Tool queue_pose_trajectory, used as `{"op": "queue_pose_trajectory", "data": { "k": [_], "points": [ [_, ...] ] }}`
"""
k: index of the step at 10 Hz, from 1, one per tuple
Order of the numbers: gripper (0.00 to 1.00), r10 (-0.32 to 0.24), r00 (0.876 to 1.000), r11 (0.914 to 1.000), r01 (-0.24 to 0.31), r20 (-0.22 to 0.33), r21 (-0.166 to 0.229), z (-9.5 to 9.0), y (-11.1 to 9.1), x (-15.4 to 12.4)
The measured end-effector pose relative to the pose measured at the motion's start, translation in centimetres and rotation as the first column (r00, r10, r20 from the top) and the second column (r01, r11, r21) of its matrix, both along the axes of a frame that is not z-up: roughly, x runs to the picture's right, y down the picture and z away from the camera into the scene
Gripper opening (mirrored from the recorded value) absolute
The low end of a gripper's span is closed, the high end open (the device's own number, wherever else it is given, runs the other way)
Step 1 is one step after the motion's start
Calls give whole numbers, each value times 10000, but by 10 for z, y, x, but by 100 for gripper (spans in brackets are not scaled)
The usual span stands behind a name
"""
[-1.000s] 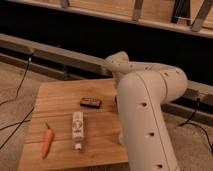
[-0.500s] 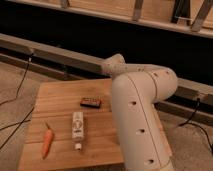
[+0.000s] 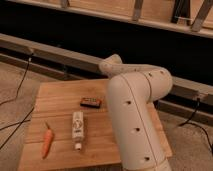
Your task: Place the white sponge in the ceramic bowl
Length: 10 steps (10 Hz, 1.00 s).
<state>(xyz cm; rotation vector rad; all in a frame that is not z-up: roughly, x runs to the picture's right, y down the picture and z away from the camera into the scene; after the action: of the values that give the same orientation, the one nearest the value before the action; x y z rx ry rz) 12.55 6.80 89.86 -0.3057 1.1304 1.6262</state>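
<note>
My white arm (image 3: 136, 112) fills the right half of the camera view and rises over the wooden table (image 3: 59, 102). The gripper is out of view, hidden behind or beyond the arm's thick links. Neither the white sponge nor the ceramic bowl shows; the arm covers the right part of the table where they could lie.
An orange carrot (image 3: 46, 142) lies near the table's front left. A long white labelled bottle (image 3: 77, 128) lies beside it toward the middle. A small dark flat packet (image 3: 91, 102) sits further back. Black cables (image 3: 20, 82) run across the floor at left, and a low rail (image 3: 55, 56) runs behind the table.
The arm has swung a little to the left and covers less of the table's right edge. The carrot, bottle and packet have not moved.
</note>
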Motion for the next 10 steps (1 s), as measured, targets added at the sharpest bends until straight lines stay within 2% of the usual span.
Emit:
{"op": "queue_pose_trajectory", "data": {
  "k": [4,6,7,8,9,10],
  "points": [
    [80,-231,9961,9966,162,849,810,-20,-32,-24],
    [80,-406,9856,9901,177,1642,1390,-34,-51,-50],
    [80,-603,9685,9828,153,2416,1840,-48,-64,-75],
    [80,-718,9532,9772,83,2937,2120,-56,-71,-90],
    [80,-877,9244,9676,-96,3712,2525,-72,-81,-113],
    [80,-922,9139,9646,-166,3953,2633,-78,-84,-120]
  ]
}}
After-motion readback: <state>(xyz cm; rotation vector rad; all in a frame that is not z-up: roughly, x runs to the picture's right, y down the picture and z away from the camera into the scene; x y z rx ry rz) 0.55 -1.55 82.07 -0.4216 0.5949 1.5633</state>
